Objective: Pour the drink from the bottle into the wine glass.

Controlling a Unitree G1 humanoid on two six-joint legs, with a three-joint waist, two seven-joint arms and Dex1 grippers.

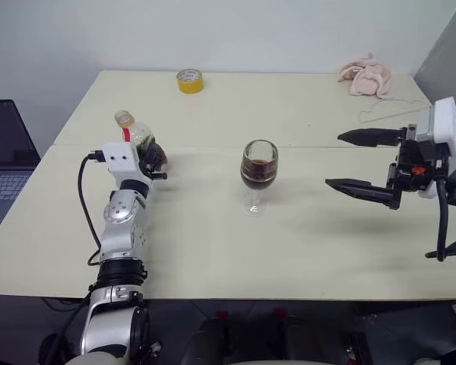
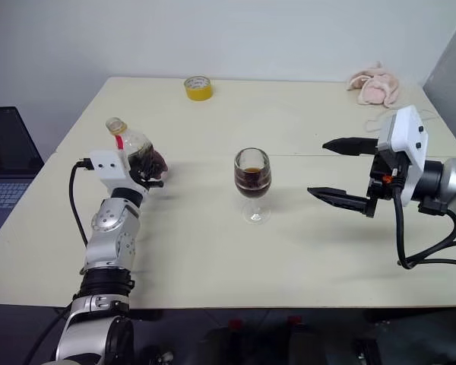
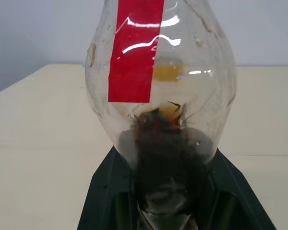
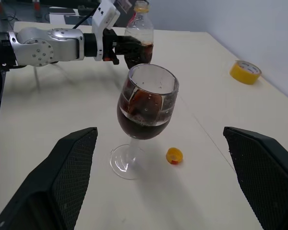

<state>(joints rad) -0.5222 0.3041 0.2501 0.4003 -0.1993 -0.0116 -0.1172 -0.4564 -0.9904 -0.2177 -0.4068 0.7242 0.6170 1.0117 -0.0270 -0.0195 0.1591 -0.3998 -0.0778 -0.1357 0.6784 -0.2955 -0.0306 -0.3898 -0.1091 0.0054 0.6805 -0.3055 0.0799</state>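
Left gripper (image 1: 153, 163) fingers were clamped on the bottle (image 1: 139, 142), upright at left of frame, cap off, a little drink left. Wine glass (image 1: 258, 173) stood mid-counter (image 1: 289, 251), half full. Right gripper (image 1: 357, 161) fingers gaped wide, empty, flanking the glass; a bump could tip it.

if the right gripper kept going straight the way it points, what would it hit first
Most likely the wine glass: it stands centred between the open fingers of the right gripper in the right wrist view. Beyond it is the bottle in the left gripper. Height is hard to judge.
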